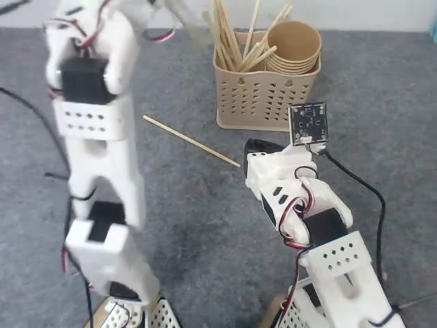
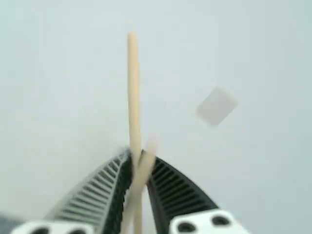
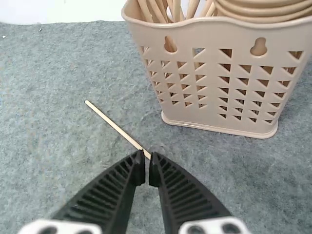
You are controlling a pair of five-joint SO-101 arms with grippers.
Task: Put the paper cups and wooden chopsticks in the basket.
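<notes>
A beige basket stands at the back of the table, with several wooden chopsticks and a stack of paper cups in it. One chopstick lies flat on the grey mat in front of the basket. My right gripper is low over the mat, its jaws closed and empty above the near end of that chopstick. The left arm is raised high at the left. My left gripper is shut on a chopstick that sticks out past its tips toward a white wall.
Grey mat covers the table, with bare room between the two arms and left of the basket. A black cable runs along the right arm.
</notes>
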